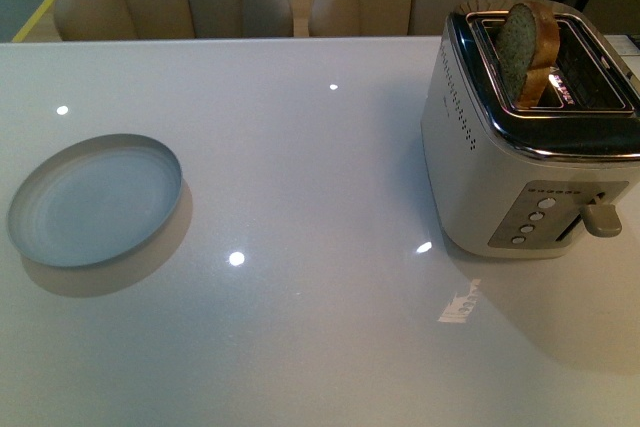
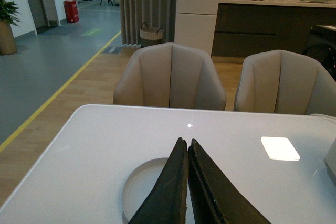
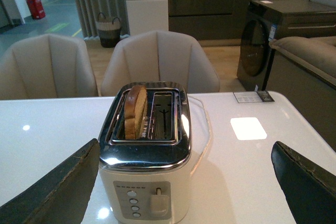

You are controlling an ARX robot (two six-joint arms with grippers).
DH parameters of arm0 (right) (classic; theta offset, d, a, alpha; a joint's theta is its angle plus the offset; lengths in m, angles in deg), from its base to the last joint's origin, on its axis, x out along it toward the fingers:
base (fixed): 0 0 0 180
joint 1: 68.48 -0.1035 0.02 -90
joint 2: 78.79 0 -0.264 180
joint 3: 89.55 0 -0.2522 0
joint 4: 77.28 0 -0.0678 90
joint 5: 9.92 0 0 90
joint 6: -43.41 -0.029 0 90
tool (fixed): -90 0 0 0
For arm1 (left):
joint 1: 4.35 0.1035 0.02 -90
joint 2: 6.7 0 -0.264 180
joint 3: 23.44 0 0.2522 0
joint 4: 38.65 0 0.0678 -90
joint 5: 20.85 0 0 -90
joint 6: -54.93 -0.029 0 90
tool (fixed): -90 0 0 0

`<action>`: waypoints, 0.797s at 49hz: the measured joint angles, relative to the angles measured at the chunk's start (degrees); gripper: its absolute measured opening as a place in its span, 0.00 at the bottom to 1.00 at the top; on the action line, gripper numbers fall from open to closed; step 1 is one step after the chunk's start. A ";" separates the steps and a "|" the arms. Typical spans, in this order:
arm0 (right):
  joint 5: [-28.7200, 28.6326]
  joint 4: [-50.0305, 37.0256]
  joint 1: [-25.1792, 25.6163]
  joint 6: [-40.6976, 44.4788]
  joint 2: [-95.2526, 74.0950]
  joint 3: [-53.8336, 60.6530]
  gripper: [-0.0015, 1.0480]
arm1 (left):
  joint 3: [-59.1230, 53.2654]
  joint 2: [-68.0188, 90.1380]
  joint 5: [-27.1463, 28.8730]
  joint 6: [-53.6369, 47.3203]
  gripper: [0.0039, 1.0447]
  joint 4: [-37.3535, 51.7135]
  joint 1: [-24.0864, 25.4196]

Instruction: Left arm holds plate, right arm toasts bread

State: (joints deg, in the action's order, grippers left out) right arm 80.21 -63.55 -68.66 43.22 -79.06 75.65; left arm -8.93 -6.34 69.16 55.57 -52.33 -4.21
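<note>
Front view shows me the round, shallow pale blue-grey plate [image 1: 96,199] lying flat near the left edge of the glossy white tabletop [image 1: 300,337], with neither arm in shot. Over toward the right edge stands the cream and chrome two-slot toaster [image 1: 530,137], and the thick slice of speckled wholemeal bread [image 1: 526,42] stands upright in the slot nearer the plate, its rounded top well above the chrome. The lever [image 1: 603,218] sits high on the toaster's front panel; I read a faint glow inside the slots, but I judge toasting isn't under way, though I can't be sure.

From the left wrist, my bulky matte-black left gripper [image 2: 187,182] has its jaws pressed together on nothing, hanging above the plate's [image 2: 139,182] rim, presumably staged to take hold of it. Nothing is gripped yet.

From the right wrist, the boxy dark right gripper [image 3: 184,182] is spread wide, one finger either side of the toaster [image 3: 144,182], facing the lever panel, clear of the bread [image 3: 135,111]. That suits either working the lever or reaching for the slice.
</note>
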 joint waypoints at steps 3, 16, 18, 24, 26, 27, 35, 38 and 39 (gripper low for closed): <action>0.00 0.00 0.00 0.00 0.00 0.00 0.91 | 0.00 0.00 0.00 0.00 0.03 0.00 0.00; -0.02 0.00 0.00 0.00 0.00 0.00 0.91 | 0.00 0.00 0.00 0.00 0.36 0.00 0.00; 0.00 0.00 0.00 0.00 0.00 0.00 0.91 | 0.00 0.00 0.00 0.00 0.43 0.00 0.00; 0.00 0.00 0.00 0.00 0.00 0.00 0.91 | 0.00 0.00 0.00 0.00 0.64 0.00 0.00; -0.02 0.00 0.00 0.00 0.00 0.00 0.91 | 0.00 0.00 0.00 0.00 0.69 0.00 0.00; 0.00 0.00 0.00 0.00 0.00 0.00 0.91 | 0.00 0.00 0.00 0.00 0.72 0.00 0.00; 0.00 0.00 0.00 0.00 0.00 0.00 0.91 | 0.00 0.00 0.00 -0.07 0.95 0.00 0.00; 0.00 0.00 0.00 0.00 0.00 0.00 0.91 | 0.00 0.00 0.00 -0.09 0.93 0.00 0.00; 0.00 0.00 0.00 0.00 0.00 0.00 0.91 | 0.00 0.00 0.00 -0.09 0.93 0.00 0.00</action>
State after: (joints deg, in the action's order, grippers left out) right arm 80.21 -63.55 -68.66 43.22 -79.06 75.65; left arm -8.93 -6.34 69.16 55.48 -52.33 -4.21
